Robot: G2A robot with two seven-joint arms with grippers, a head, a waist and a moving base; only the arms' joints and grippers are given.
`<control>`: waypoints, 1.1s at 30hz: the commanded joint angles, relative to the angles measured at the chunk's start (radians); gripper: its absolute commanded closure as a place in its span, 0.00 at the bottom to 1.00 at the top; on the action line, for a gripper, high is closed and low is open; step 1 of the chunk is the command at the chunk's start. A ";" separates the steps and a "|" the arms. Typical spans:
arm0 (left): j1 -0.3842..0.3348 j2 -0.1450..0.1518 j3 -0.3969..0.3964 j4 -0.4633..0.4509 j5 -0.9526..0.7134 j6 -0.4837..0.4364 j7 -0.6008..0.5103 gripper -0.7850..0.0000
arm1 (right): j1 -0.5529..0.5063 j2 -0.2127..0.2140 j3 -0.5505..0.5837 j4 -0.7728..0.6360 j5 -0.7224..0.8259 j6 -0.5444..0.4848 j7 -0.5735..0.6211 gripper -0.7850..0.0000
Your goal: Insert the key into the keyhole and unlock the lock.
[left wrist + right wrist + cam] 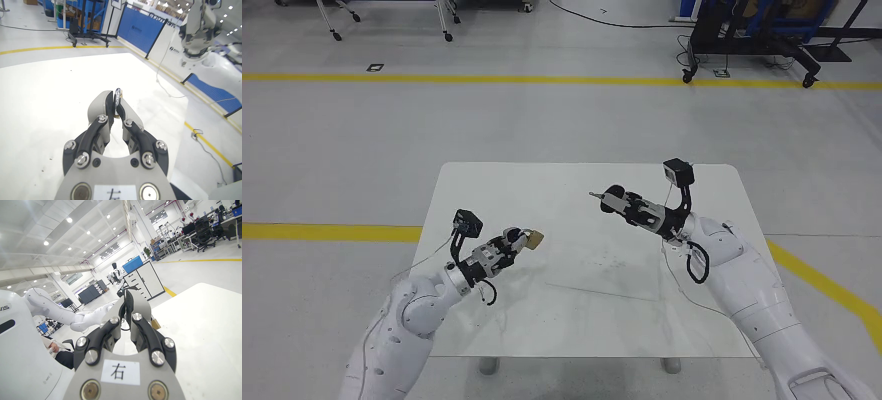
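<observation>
A small brass padlock (533, 239) is held above the left half of the white table (542, 190) by my left gripper (516, 242). In the left wrist view that gripper (116, 101) is shut on the padlock (117, 97), whose silver part shows edge-on between the black pads. My right gripper (612, 199) hovers over the table's far right part, shut on the key (595, 195), whose thin metal blade points left. In the right wrist view the closed right gripper (127, 295) hides most of the key, and the padlock (156, 323) shows beyond it.
A gap of bare tabletop separates the two grippers. A thin cable (700, 262) loops beside the right forearm. Yellow floor lines (542, 78) run behind and beside the table, and a wheeled black stand (752, 45) is far back right.
</observation>
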 commanded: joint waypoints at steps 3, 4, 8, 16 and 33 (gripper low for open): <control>-0.024 0.002 0.008 0.061 -0.235 -0.078 -0.079 1.00 | 0.000 0.000 0.000 0.000 0.000 0.000 0.000 1.00; -0.032 0.003 0.008 0.071 -0.280 -0.089 -0.100 1.00 | 0.000 0.000 0.000 0.000 0.000 0.000 0.000 1.00; -0.038 0.005 0.011 0.083 -0.334 -0.101 -0.138 1.00 | 0.000 0.000 0.000 0.000 0.000 0.000 0.000 1.00; -0.031 0.003 0.021 0.069 -0.348 -0.087 -0.132 1.00 | 0.000 0.000 0.000 0.000 0.000 0.000 0.000 1.00; -0.161 -0.010 0.123 0.203 -0.976 -0.090 -0.421 1.00 | 0.000 0.000 0.000 0.000 0.000 0.000 0.000 1.00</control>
